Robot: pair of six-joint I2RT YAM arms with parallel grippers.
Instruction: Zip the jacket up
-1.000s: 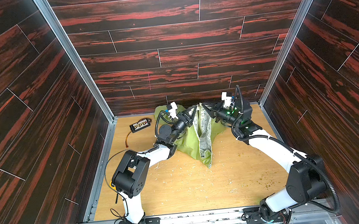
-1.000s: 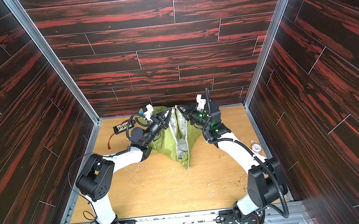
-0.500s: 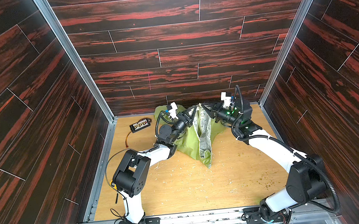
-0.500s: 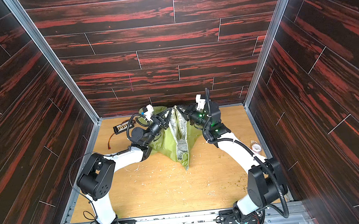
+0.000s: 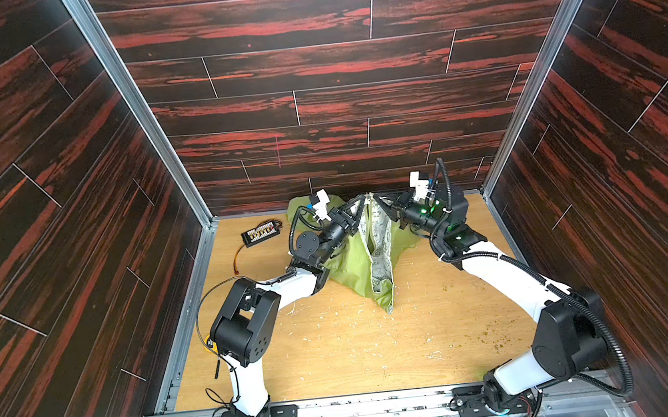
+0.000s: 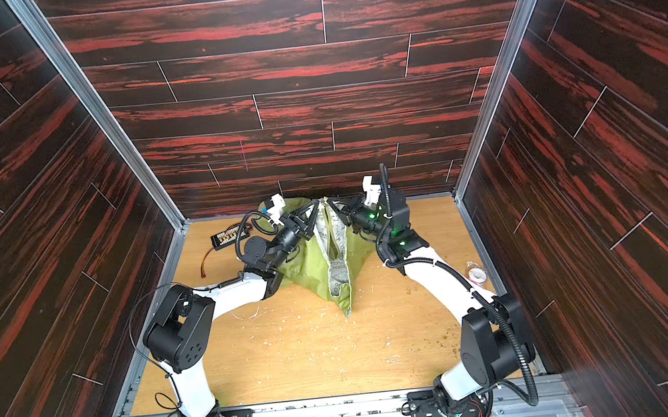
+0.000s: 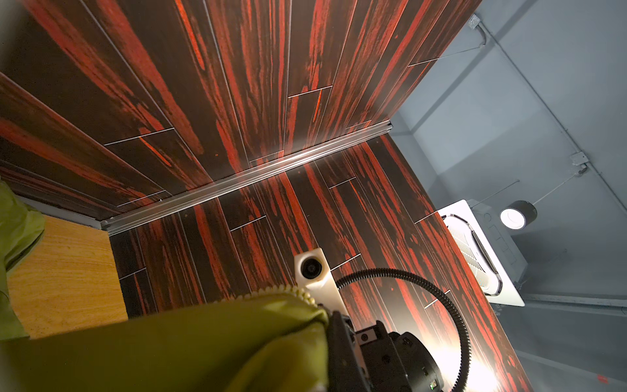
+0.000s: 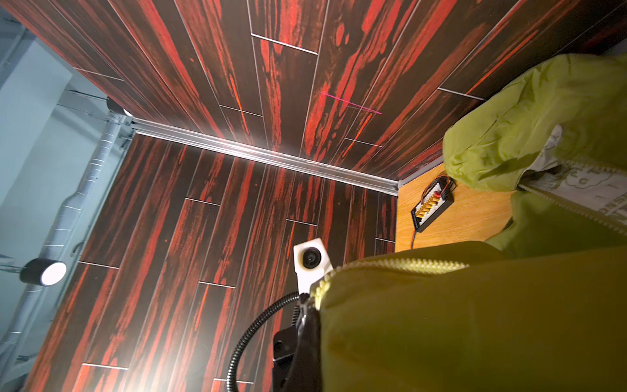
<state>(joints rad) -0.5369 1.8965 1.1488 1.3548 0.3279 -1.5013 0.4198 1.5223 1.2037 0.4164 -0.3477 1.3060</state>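
**Both claws at the open end of the zipper.** My left claw and my right claw are each pinched together on the jacket. Each holds one front edge, right beside the zipper teeth (the wrist views show teeth running up to each clamp). The held end hangs raised well out from the back wall. From there the zipper hangs mostly straight down to the hem tip resting on the table. Midway the two edges gape, with white lining showing between them. Neither claw is nearer, since they almost meet across the opening. I cannot make out the slider. A small connector board lies near the wall's left corner, well apart from the jacket and in nobody's way.
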